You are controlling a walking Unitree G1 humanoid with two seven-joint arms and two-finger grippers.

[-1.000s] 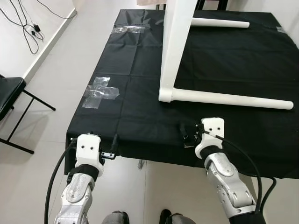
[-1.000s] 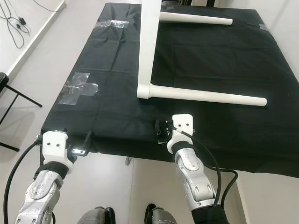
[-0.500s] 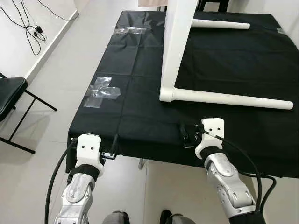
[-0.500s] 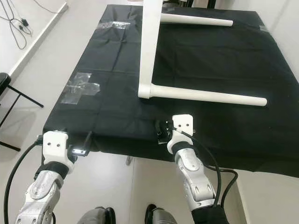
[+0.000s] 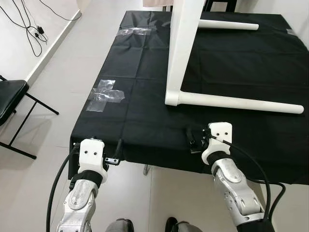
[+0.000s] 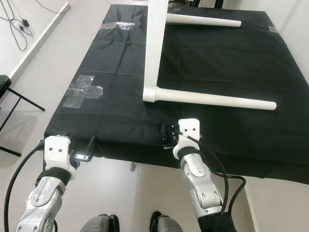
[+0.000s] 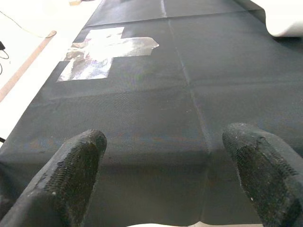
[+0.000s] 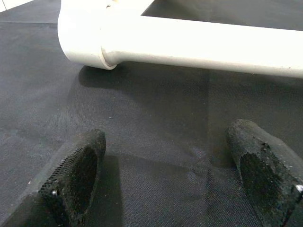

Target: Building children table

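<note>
Barely started imo: white frame (image 5: 179,53) has 2 legs on, both tools, left (image 7: 161,175) and right (image 8: 165,172), wide open, holding nothing.

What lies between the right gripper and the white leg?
Only bare black cloth between the right gripper and the white leg, as the right wrist view shows.

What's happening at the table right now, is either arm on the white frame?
Neither. The white table frame sits on the black-covered worktable, one leg lying along the cloth near the robot. The right claw is open, low over the cloth just short of that leg's joint, holding nothing. The left claw is open too, at the near edge, facing the taped patch. Nothing is gripped at this moment.
</note>
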